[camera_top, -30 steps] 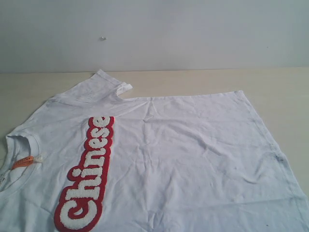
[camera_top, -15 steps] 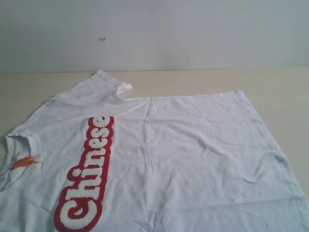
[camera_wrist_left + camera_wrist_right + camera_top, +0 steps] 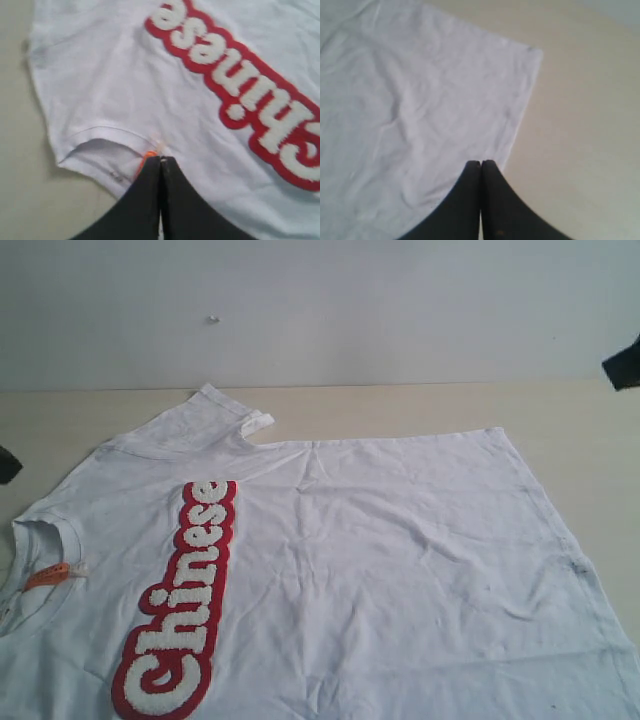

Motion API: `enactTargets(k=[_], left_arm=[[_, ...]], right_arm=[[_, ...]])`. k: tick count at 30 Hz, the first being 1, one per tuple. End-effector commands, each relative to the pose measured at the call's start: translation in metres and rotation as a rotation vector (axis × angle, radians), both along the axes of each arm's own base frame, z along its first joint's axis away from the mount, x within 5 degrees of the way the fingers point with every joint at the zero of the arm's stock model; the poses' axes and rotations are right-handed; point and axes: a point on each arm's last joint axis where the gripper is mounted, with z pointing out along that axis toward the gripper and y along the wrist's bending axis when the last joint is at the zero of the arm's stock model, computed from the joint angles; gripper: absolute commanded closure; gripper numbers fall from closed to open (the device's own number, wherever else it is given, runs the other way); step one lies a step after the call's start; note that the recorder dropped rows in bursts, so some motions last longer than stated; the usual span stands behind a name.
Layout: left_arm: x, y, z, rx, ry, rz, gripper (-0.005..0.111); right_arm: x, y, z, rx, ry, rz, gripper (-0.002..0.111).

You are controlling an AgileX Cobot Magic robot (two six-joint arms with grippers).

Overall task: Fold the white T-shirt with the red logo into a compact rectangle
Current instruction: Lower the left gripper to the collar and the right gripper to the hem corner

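The white T-shirt (image 3: pixel 380 540) lies spread flat on the table, front up, with its neck to the left and its hem to the right. The red logo (image 3: pixel 185 590) runs along the chest, and an orange neck tag (image 3: pixel 48 576) shows inside the collar. In the left wrist view my left gripper (image 3: pixel 161 159) is shut and empty, hovering over the collar beside the neck tag (image 3: pixel 146 159), with the logo (image 3: pixel 240 85) beyond it. My right gripper (image 3: pixel 481 162) is also shut and empty, above the shirt's (image 3: pixel 395 100) hem edge near a corner.
The beige table (image 3: pixel 420 410) reaches back to a pale wall (image 3: pixel 320 310). Bare tabletop (image 3: pixel 580 100) lies to the right of the hem. A dark piece of each arm shows at the exterior view's edges: the left arm (image 3: pixel 6 465) and the right arm (image 3: pixel 625 365).
A dark part of each arm has come into the exterior view at its left and right edges. The shirt has not moved.
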Motion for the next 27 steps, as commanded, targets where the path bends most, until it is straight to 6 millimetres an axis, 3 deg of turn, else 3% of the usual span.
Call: enactTargets(k=[1,7,10,12,13,14,15,20,22,27], left_arm=[[-0.003,-0.003,-0.014,0.098,0.155,-0.225,0.107],[-0.005,0.001,-0.045,0.293,0.272,-0.443,0.107],[0.006,0.001,-0.057,0.315,0.200,-0.448,0.103],[0.011,0.001,-0.063,0.321,0.178,-0.440,0.082],[0.016,0.002,-0.068,0.349,0.160,-0.468,0.052],[0.018,0.002,-0.069,0.362,0.145,-0.481,0.035],[0.024,0.002,-0.072,0.372,0.102,-0.478,0.002],[0.034,0.002,-0.071,0.388,0.002,-0.439,0.002],[0.033,0.001,-0.071,0.365,0.015,-0.417,0.002],[0.037,0.003,-0.067,0.414,-0.022,-0.458,0.002]], right_arm=[[0.003,0.008,-0.018,-0.033,0.141,0.294,0.108],[0.003,0.020,-0.046,-0.096,0.184,0.530,0.102],[0.003,0.024,-0.072,-0.213,0.224,0.600,0.085],[0.008,0.022,-0.084,-0.236,0.227,0.577,0.070],[0.011,0.021,-0.091,-0.241,0.220,0.569,0.060],[0.013,0.021,-0.092,-0.245,0.212,0.564,0.057],[0.016,0.021,-0.097,-0.246,0.213,0.561,0.052],[0.036,0.019,-0.084,-0.294,-0.035,0.453,0.048],[0.035,0.019,-0.081,-0.202,-0.032,0.316,0.048],[0.036,0.017,-0.081,-0.243,-0.029,0.327,0.048]])
